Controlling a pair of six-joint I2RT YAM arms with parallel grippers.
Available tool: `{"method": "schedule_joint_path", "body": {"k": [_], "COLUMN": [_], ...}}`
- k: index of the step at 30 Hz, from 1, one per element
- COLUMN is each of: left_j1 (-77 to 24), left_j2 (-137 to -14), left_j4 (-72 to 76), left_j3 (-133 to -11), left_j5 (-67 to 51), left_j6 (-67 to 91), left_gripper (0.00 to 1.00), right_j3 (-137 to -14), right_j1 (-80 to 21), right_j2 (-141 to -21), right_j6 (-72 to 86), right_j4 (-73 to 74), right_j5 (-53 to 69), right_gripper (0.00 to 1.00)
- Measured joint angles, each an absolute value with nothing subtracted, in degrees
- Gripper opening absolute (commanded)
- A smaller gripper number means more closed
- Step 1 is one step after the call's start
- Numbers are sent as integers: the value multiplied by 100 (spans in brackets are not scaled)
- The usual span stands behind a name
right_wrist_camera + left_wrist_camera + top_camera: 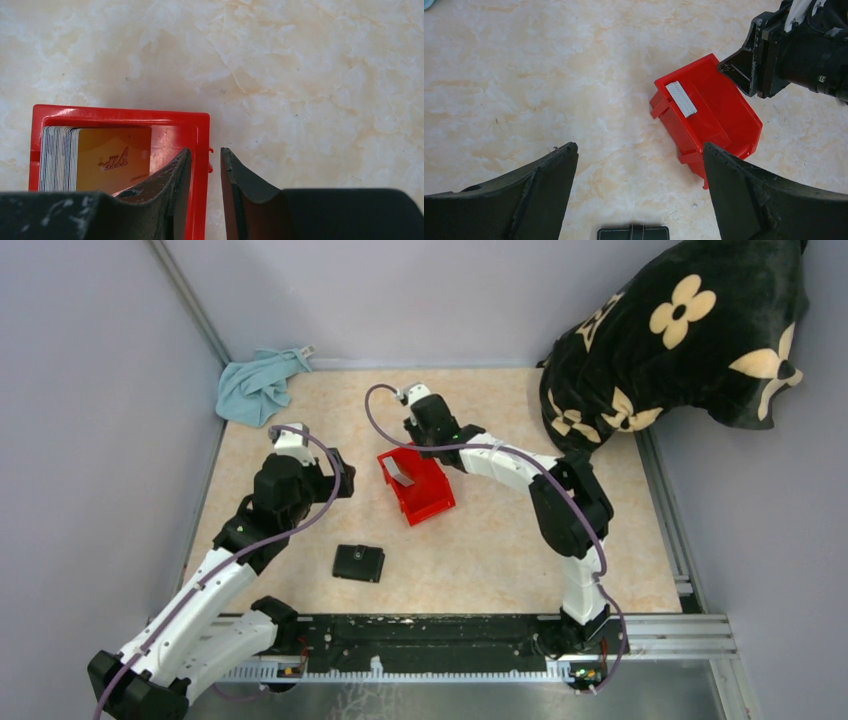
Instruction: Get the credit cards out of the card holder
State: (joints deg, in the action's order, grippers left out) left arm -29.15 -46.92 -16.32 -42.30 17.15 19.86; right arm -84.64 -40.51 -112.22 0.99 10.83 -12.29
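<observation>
The card holder [358, 562], a small black folded wallet, lies shut on the table near the front; its top edge [633, 233] shows at the bottom of the left wrist view. Credit cards [401, 475] stand stacked on edge in a red bin [432, 506]; the front one is orange [112, 157]. My right gripper [205, 150] is open a little, its jaws straddling the bin's rim [120, 110] without holding it. My left gripper [639, 147] is wide open and holds nothing, hovering left of the bin [684, 135] and behind the wallet.
A blue cloth [258, 385] is bunched in the back left corner. A black pillow with cream flowers [680, 335] fills the back right. Grey walls close in the table on three sides, and a metal rail [450, 640] runs along the near edge.
</observation>
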Motion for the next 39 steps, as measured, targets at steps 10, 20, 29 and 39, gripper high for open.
{"method": "schedule_joint_path", "body": {"k": [10,20,29,39], "left_j1": [-2915,-2915,-2915,-2915], "left_j2": [-4692,-4692,-4692,-4692], "left_j4": [-1632,-1632,-1632,-1632], "left_j3": [-4230,-4230,-4230,-4230], "left_j5": [1715,1715,1715,1715], "left_j6": [1986,1984,1984,1984], "left_gripper": [100,100,100,100], "right_j3": [-8595,-8597,-8600,-8606], "right_j1": [-4025,-3942,-3909,-3870], "right_j2": [-11345,-11419,-11441,-11459], "right_j6": [108,158,246,316], "right_j4": [1092,1111,1092,1050], "right_j5": [-1096,-976,-919,-910], "right_gripper": [30,28,16,3]}}
